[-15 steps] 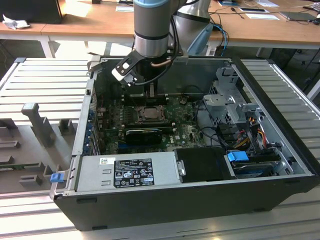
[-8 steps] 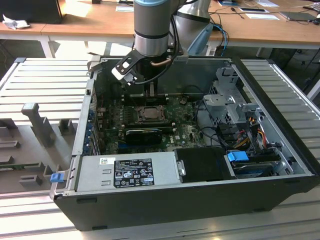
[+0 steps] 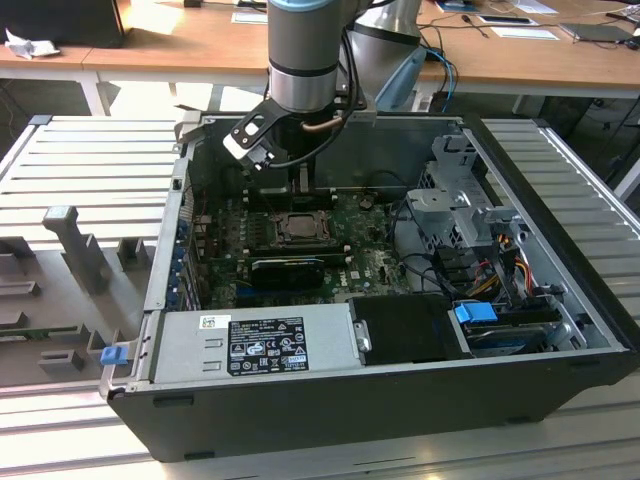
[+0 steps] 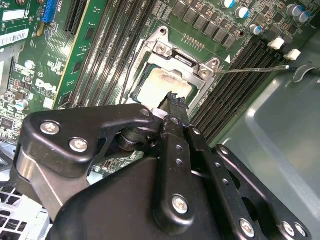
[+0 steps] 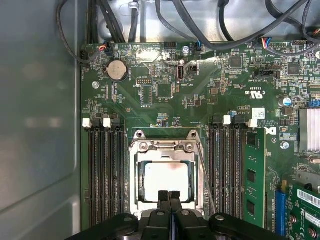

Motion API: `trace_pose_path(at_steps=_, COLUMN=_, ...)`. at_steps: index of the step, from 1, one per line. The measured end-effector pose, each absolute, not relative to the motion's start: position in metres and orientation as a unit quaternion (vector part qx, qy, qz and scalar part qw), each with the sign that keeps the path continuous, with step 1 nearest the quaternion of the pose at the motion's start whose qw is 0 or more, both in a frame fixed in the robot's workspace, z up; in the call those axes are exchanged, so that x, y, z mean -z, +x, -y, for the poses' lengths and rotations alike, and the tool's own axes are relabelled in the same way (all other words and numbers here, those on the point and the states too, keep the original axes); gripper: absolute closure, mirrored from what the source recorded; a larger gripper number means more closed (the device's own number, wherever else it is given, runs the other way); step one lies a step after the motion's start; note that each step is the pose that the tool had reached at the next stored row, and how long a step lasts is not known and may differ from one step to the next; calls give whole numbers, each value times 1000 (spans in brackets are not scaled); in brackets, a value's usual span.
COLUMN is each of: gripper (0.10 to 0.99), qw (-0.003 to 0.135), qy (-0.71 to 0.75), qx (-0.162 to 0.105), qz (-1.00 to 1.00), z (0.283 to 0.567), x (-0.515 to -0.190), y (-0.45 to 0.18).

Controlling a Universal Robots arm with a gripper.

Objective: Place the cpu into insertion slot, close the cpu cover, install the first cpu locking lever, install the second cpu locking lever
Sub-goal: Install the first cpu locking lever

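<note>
two steps look done: the cpu [image 5: 167, 181] sits in the insertion slot [image 5: 141, 185] at the middle of the motherboard [image 5: 165, 90] with the cpu cover [image 5: 165, 146] lowered over it, the end effector [image 5: 168, 196] hangs empty over it with fingers [image 5: 162, 197] pressed together, and one thin locking lever [image 4: 255, 69] looks unlatched.

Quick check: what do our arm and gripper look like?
Grey cylindrical arm with light-blue joint caps and black cables alongside. The gripper is matte black: bolted linkage bars with silver screws, ending in two narrow fingers.
</note>
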State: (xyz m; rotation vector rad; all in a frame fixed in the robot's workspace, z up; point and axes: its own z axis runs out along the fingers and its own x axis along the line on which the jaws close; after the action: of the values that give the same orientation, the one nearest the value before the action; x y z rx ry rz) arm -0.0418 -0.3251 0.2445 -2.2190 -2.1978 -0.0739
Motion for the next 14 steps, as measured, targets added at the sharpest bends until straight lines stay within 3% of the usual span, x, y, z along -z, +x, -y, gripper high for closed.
trace_pose_path(at_steps=14, gripper=980, qw=9, qy=-710, qx=24, qz=703, z=325, x=-260, y=-42)
